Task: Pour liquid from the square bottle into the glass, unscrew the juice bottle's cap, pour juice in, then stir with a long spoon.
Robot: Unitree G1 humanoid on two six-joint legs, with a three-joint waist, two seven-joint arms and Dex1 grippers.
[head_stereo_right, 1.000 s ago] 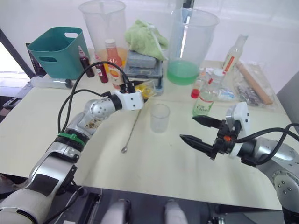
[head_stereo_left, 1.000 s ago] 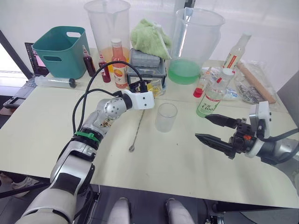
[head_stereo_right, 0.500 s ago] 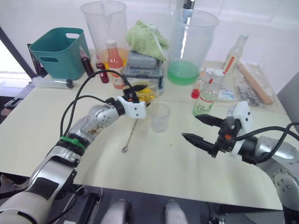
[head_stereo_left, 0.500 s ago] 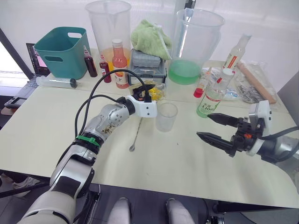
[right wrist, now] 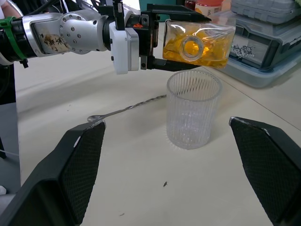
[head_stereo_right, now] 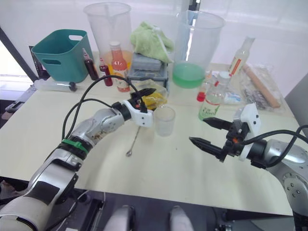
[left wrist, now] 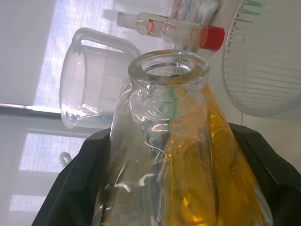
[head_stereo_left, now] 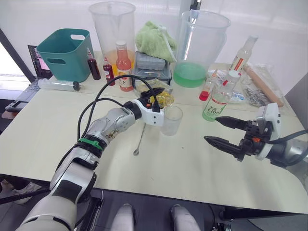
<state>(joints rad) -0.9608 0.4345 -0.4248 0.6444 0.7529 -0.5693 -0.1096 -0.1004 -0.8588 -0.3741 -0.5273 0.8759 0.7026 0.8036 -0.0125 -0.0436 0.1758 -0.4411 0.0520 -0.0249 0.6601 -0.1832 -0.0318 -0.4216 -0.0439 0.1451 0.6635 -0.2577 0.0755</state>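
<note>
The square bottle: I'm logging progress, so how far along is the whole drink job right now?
Done: the left gripper has the uncapped square bottle tipped on its side just above the glass. In hand: the first pour; no liquid shows in the glass. Left: the juice bottle stands with its cap on, the long spoon lies on the table, and the right gripper waits open.

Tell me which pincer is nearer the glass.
Left. The left pincer holds the square bottle tipped just above the glass; the right pincer waits open, well off to its side.

Amber liquid in the square bottle (right wrist: 199, 45), clear ribbed glass (right wrist: 194, 109), teal bin (head_stereo_left: 62, 52)
</note>
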